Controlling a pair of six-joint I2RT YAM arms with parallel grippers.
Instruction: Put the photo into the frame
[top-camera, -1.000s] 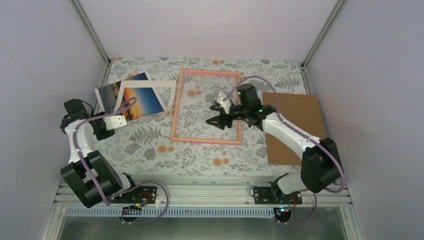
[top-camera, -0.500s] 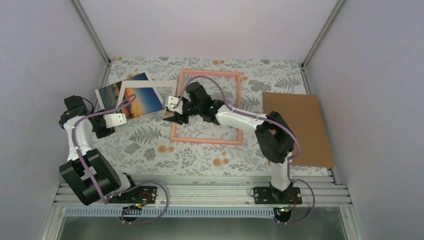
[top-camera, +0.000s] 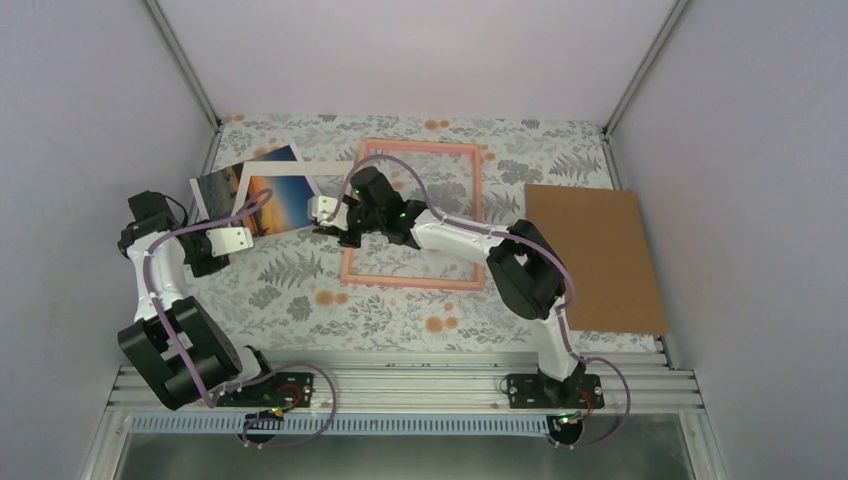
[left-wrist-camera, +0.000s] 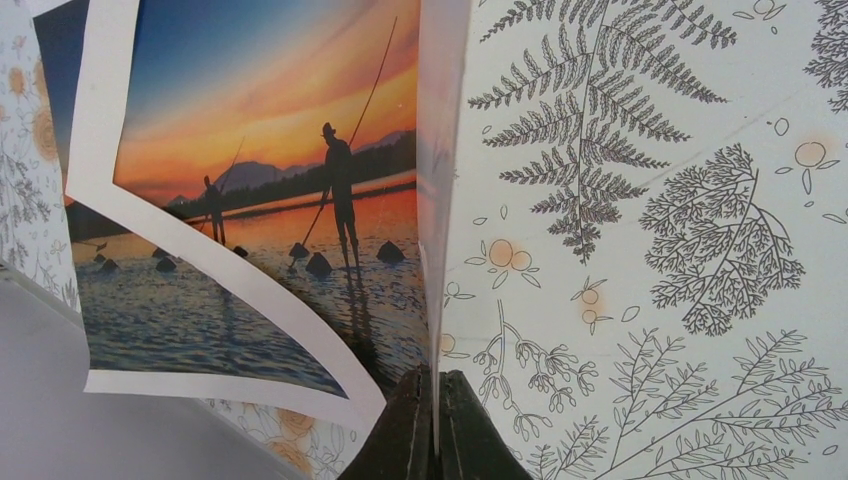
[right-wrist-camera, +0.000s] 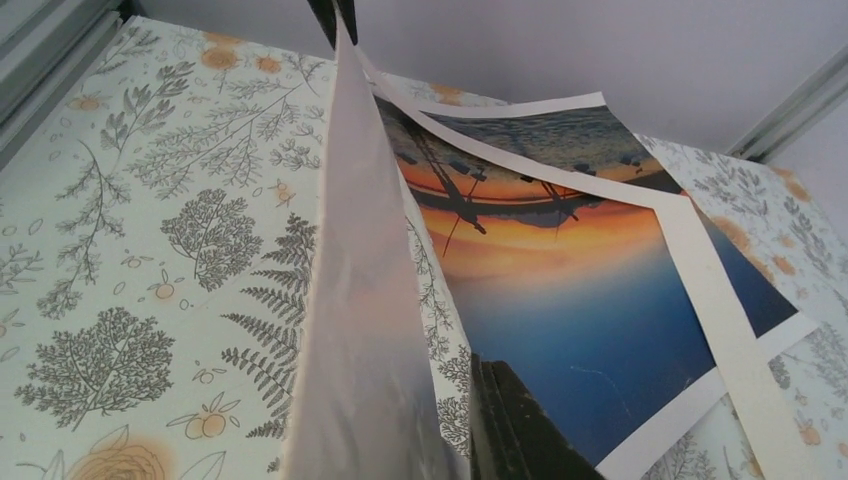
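Left gripper (left-wrist-camera: 432, 432) clamped on mat board (left-wrist-camera: 442, 150) edge above photo (left-wrist-camera: 260, 150); right gripper (top-camera: 328, 226) at mat board, closure indeterminate.

Glossy rectangular sunset print (top-camera: 285, 200), blue sky over orange horizon, far left of tabletop, thin pink rectangular frame (top-camera: 425, 146) flat just beside it, centre

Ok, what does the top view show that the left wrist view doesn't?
Only the top view: the frame, the brown board and the right gripper by the mat. Only the left wrist: how the left gripper is shut on the mat's edge. Both: the photo under the mat, and the floral table.
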